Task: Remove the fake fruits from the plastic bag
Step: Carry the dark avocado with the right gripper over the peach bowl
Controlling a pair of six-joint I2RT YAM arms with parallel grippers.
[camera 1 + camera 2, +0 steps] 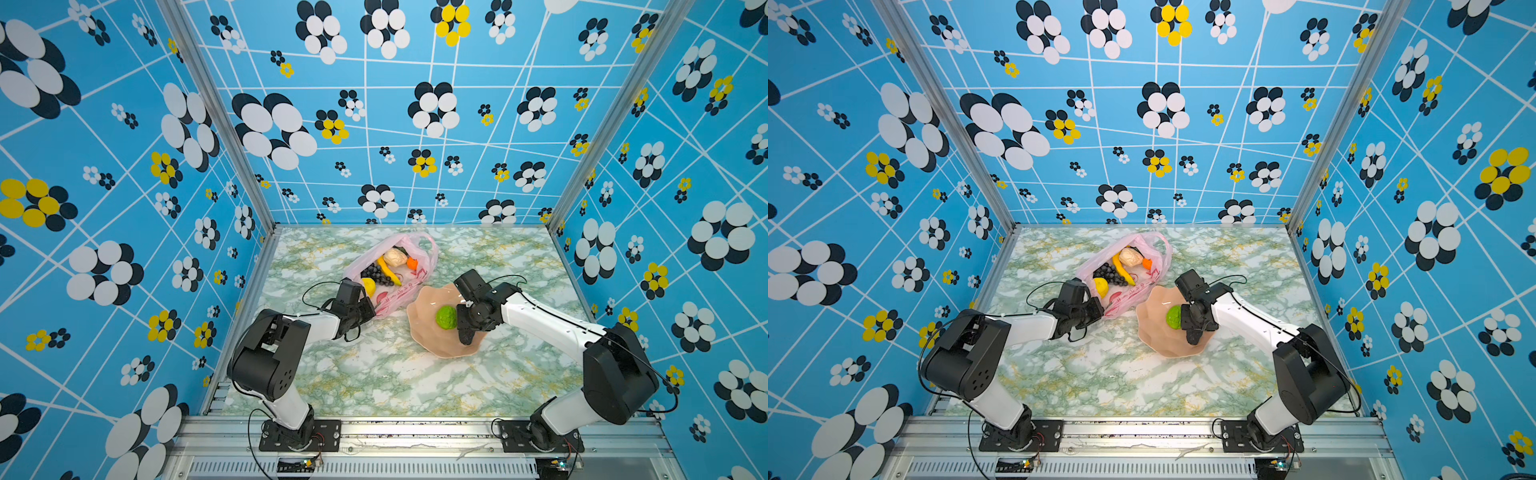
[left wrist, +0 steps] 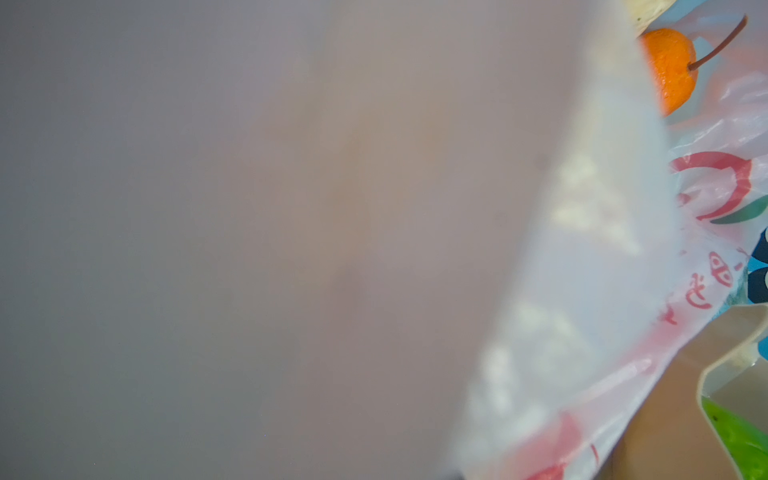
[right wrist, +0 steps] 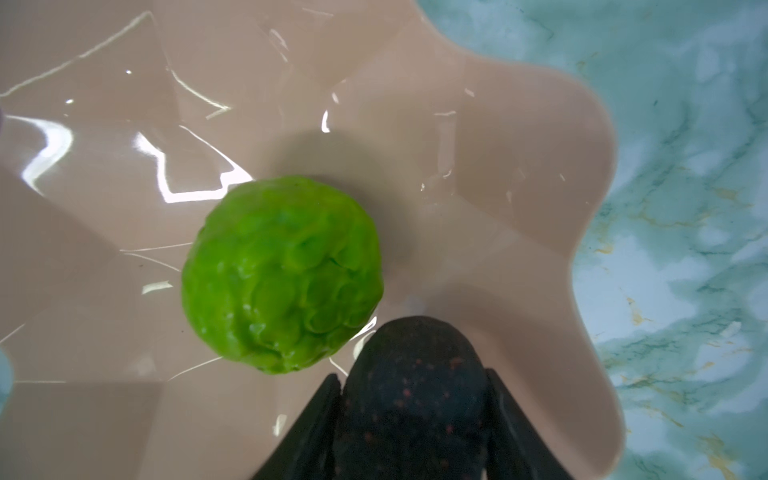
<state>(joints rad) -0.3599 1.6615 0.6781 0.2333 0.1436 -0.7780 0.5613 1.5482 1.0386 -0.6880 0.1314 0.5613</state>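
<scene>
left gripper (image 1: 369, 308) pinches the bag (image 1: 395, 297) at its 7 o'clock edge, seemingly to anchor it, while right gripper (image 3: 411, 376) clamps a dark fruit (image 3: 415, 345) over the dish (image 1: 432, 336) at the bag's 4 o'clock, ready to drop.

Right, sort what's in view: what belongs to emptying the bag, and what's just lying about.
Job: pink plastic bag; in it banana, black grape bunch, yellow fruit, small orange, beige fruit; green bumpy fruit already out; dark speckled fruit in the right gripper; peach wavy-edged dish.
Just there: marbled tabletop.
</scene>
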